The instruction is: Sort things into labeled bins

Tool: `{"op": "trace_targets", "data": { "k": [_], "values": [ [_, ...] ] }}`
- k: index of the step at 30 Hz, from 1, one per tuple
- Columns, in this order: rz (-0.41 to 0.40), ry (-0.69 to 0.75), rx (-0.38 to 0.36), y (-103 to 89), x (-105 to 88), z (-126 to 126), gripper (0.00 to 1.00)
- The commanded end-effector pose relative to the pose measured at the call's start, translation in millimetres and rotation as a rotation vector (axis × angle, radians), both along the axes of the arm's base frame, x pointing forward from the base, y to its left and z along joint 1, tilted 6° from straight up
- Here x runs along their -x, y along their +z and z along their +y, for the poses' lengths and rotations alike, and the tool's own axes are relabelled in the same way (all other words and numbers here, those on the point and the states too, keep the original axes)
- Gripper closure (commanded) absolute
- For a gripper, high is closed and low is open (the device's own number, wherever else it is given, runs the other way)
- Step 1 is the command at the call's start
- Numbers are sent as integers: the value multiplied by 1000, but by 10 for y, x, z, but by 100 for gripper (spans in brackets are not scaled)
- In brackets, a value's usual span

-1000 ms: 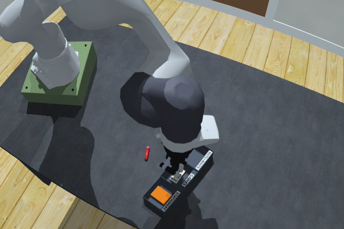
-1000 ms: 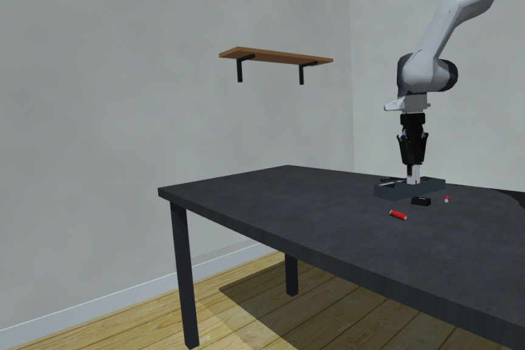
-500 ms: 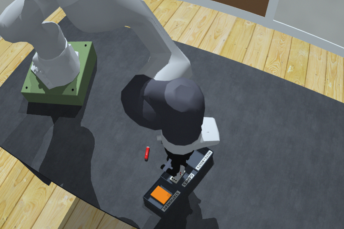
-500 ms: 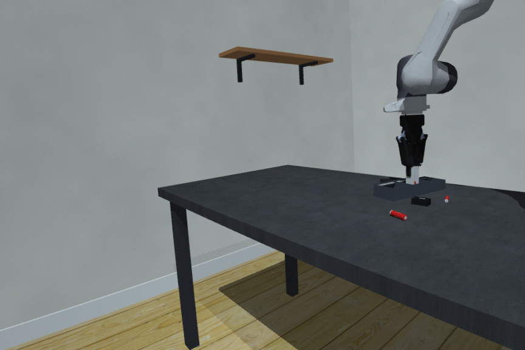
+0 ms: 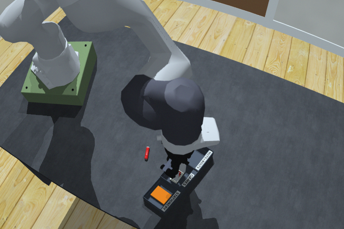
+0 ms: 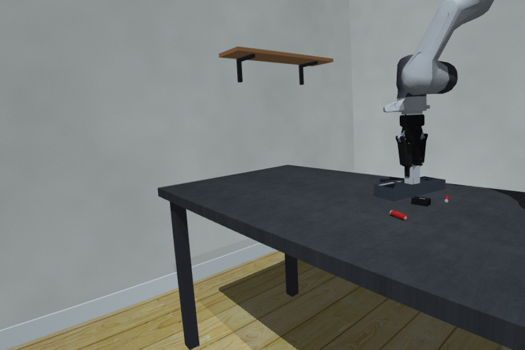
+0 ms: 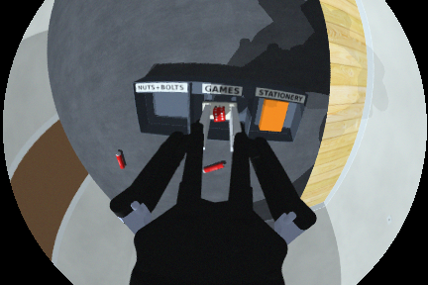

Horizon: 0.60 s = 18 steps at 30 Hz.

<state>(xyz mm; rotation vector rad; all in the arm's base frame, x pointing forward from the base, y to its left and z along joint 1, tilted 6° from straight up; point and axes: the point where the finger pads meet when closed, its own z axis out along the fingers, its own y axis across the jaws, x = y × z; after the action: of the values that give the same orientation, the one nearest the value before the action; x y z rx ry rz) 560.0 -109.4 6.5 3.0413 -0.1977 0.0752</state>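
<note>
Wrist view shows our jaws slightly parted, released, with the red die (image 5: 179,173) (image 6: 413,183) (image 7: 219,114) between them; we should widen gently before lifting straight.

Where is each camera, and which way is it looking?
Top: high above, looking down at the table; arm and gripper show.
Exterior: off to the side, looking across the table; part of the arm and the gripper show.
Wrist: on the arm's end, looking past the black fingers; gripper only.
Top and wrist share the orange block.
</note>
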Motion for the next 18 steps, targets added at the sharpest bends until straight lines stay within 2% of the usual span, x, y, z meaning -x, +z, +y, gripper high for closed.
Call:
{"op": "trace_targets", "data": {
  "k": [1, 18],
  "values": [
    [-4, -6, -1, 1, -11, -8, 81],
    [-4, -6, -1, 160, -3, 7, 81]
  ]
}}
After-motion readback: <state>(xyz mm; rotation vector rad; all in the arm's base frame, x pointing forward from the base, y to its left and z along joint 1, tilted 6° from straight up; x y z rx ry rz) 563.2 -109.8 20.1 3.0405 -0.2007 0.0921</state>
